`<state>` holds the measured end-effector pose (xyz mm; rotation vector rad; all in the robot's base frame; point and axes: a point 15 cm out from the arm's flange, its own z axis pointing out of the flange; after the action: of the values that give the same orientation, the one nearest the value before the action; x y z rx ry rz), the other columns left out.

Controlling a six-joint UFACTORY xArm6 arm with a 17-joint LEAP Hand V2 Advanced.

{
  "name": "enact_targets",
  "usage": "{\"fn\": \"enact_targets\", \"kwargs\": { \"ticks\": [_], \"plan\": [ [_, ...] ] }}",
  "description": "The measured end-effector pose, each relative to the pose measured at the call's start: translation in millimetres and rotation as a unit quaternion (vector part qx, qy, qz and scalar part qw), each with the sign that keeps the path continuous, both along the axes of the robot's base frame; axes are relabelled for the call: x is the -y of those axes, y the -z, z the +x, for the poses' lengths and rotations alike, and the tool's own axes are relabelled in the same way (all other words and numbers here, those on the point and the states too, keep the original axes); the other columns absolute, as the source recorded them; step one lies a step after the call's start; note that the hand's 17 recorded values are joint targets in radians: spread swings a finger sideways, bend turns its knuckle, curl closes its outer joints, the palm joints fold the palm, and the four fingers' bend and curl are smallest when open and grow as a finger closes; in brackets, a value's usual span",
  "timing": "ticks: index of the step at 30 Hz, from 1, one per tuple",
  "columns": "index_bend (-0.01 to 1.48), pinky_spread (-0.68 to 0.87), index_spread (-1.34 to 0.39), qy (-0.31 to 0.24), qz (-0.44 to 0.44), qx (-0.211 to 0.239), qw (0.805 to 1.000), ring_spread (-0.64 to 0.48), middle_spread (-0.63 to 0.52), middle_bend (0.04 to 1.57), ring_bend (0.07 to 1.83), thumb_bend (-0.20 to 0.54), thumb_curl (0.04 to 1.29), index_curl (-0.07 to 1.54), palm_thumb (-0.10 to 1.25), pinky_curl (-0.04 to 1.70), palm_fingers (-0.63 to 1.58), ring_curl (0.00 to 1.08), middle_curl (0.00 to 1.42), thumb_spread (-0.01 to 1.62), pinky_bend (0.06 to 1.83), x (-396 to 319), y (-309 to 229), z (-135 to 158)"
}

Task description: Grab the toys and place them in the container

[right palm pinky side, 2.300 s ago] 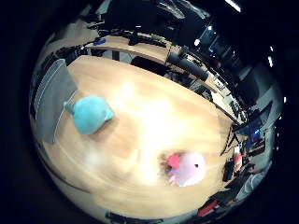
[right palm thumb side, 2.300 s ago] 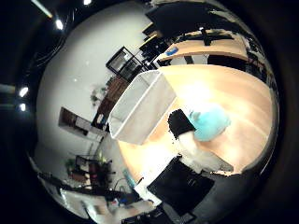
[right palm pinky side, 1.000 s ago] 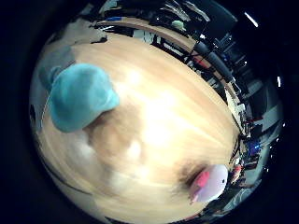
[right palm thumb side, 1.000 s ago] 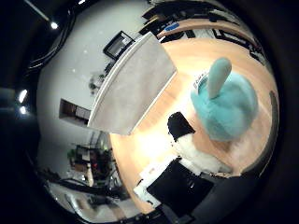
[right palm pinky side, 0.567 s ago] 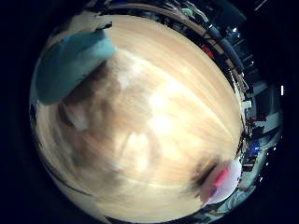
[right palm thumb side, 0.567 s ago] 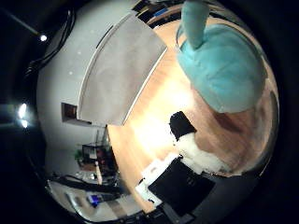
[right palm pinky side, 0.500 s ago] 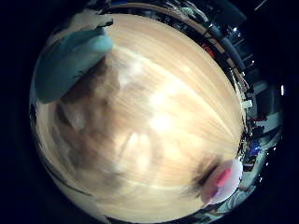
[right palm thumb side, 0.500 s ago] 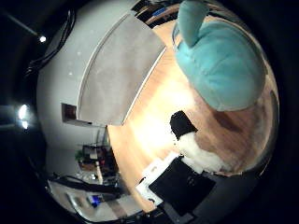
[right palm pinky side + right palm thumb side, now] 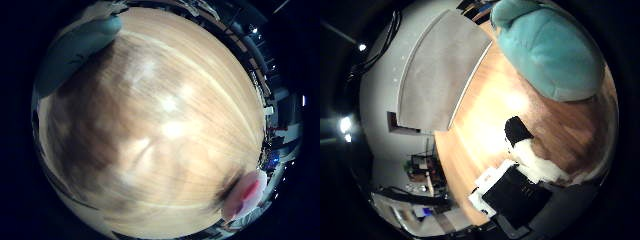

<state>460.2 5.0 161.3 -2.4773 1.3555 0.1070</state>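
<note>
Close under the palm lies a rounded teal plush toy; fingers' state unclear.

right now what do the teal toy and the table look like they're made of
The teal toy looks like soft plush fabric: matte, rounded and slightly fuzzy. The table seems to be wood or wood laminate, with fine grain lines and a light sheen reflecting the lamps.

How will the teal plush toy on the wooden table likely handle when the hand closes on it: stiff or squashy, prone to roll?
The teal plush toy looks soft and rounded, so it will probably squash and give under the fingers. It seems light for its bulk. Its fuzzy surface on the wooden table suggests it will slide or tumble a little rather than roll away.
</note>
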Motion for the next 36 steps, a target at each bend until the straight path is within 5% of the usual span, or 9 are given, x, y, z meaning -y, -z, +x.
{"fn": "enact_targets", "kwargs": {
  "ticks": [12,16,19,22,28,36],
  "plan": [
    [0.18,0.09,-0.59,-0.018,-0.001,0.009,1.0,-0.33,-0.32,0.24,0.8,-0.024,0.4,0.27,0.54,-0.01,0.29,0.21,0.34,0.94,1.13,-15.9,-8.1,6.0],
    [0.21,0.02,-0.6,-0.024,-0.001,0.011,1.0,-0.4,-0.39,0.28,0.89,-0.003,0.44,0.3,0.64,-0.01,0.51,0.23,0.34,0.94,1.1,-22.3,-9.8,6.2],
    [0.17,-0.23,-0.6,-0.025,0.0,0.008,1.0,-0.44,-0.45,0.37,0.99,0.012,0.46,0.28,0.71,0.04,0.94,0.25,0.38,0.95,1.26,-28.1,-9.6,6.1],
    [0.34,-0.4,-0.61,-0.026,0.003,0.003,1.0,-0.39,-0.49,0.57,1.12,0.05,0.52,0.4,0.85,0.14,1.26,0.36,0.5,0.96,1.32,-29.5,-9.7,3.1],
    [0.7,-0.31,-0.62,-0.02,0.011,-0.011,1.0,-0.36,-0.52,0.79,1.21,0.099,0.59,0.61,0.99,0.26,1.2,0.45,0.67,0.97,1.51,-22.3,-13.1,1.7],
    [0.97,-0.24,-0.55,-0.022,0.03,-0.038,0.999,-0.34,-0.52,1.0,1.34,0.118,0.68,0.81,1.07,0.35,1.06,0.56,0.87,0.98,1.63,-19.9,-35.1,8.2]
  ]
}}
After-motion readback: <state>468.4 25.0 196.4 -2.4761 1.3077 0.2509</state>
